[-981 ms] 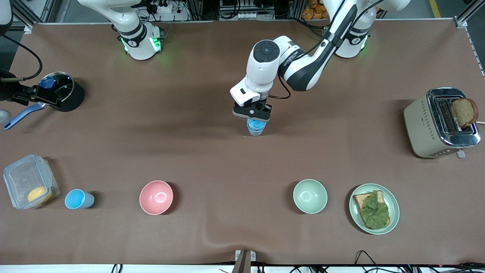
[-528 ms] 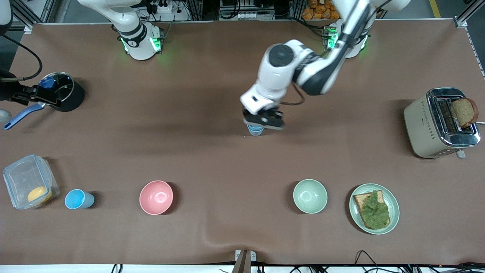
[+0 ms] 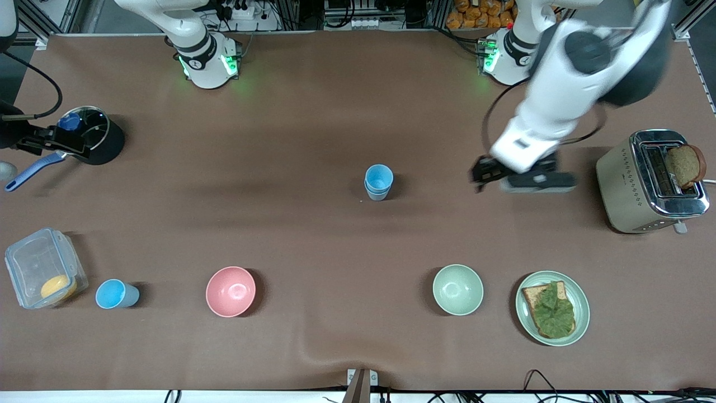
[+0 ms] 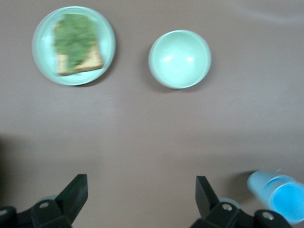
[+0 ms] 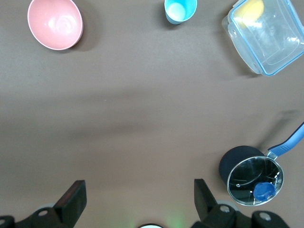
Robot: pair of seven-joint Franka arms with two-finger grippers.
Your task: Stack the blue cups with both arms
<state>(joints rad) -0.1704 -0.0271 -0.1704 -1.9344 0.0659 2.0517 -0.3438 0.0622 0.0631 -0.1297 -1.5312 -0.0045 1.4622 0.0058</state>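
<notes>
Two blue cups [image 3: 378,182] stand nested as a stack in the middle of the table, also seen in the left wrist view [image 4: 281,194]. Nothing touches them. A third blue cup [image 3: 116,294] stands alone near the front camera, between the clear box and the pink bowl; the right wrist view shows this cup [image 5: 180,10] too. My left gripper [image 3: 521,178] hangs open and empty over bare table between the stack and the toaster, and its fingers [image 4: 76,190] are wide apart. My right gripper [image 5: 140,190] is open and empty, high over bare table by its own base, where that arm waits.
A pink bowl [image 3: 230,291], a pale green bowl [image 3: 457,289] and a plate with toast and lettuce [image 3: 582,291] line the near side. A toaster [image 3: 632,184] stands at the left arm's end. A clear box [image 3: 33,263] and a lidded black pot [image 3: 103,145] stand at the right arm's end.
The left gripper opened, let go of the cup on the stack, rose and swung away toward the toaster. The right arm has not moved.
</notes>
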